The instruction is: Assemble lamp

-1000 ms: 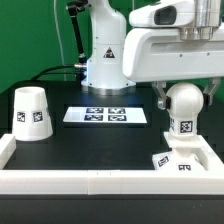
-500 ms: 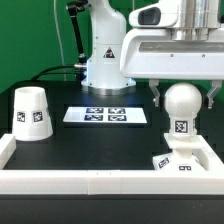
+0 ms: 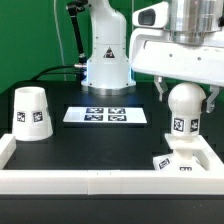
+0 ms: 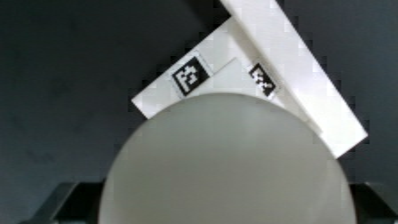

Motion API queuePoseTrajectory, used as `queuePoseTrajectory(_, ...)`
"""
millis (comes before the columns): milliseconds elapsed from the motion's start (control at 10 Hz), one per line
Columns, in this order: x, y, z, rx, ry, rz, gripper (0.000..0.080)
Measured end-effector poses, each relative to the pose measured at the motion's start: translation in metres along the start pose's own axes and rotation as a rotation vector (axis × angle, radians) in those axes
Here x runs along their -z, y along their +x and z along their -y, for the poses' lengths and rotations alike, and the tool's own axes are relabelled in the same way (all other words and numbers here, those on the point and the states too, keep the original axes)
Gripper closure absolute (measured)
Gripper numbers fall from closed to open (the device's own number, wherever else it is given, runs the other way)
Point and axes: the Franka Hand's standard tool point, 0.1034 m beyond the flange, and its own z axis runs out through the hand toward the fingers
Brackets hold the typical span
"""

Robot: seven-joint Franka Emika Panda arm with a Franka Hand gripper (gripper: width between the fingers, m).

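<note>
The ball-shaped bulb (image 3: 187, 100) stands upright on the low square base (image 3: 181, 161) at the exterior view's right, its tagged neck down in the base. My gripper (image 3: 186, 102) comes from above with one finger on each side of the ball and is shut on the bulb. In the wrist view the bulb (image 4: 222, 160) fills the space between my dark fingers (image 4: 68, 205), with the tagged base (image 4: 240, 75) beyond it. The cup-like shade (image 3: 32, 112) stands mouth down at the exterior view's left, far from the gripper.
The marker board (image 3: 105, 115) lies flat on the black table in the middle. A white raised wall (image 3: 80, 182) runs along the near edge and both sides; the base sits against its right corner. The arm's white pedestal (image 3: 105, 65) stands behind.
My wrist has turned about the vertical axis while holding the bulb. The tag on the bulb's neck has swung toward the exterior view's left. The base and shade have not moved.
</note>
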Motion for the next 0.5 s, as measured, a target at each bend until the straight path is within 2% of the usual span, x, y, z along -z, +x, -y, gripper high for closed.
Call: queuePoseTrajectory(500, -0.0007, 0.0007, 0.0015, -0.260, 0.028, 0.022, 0.0220)
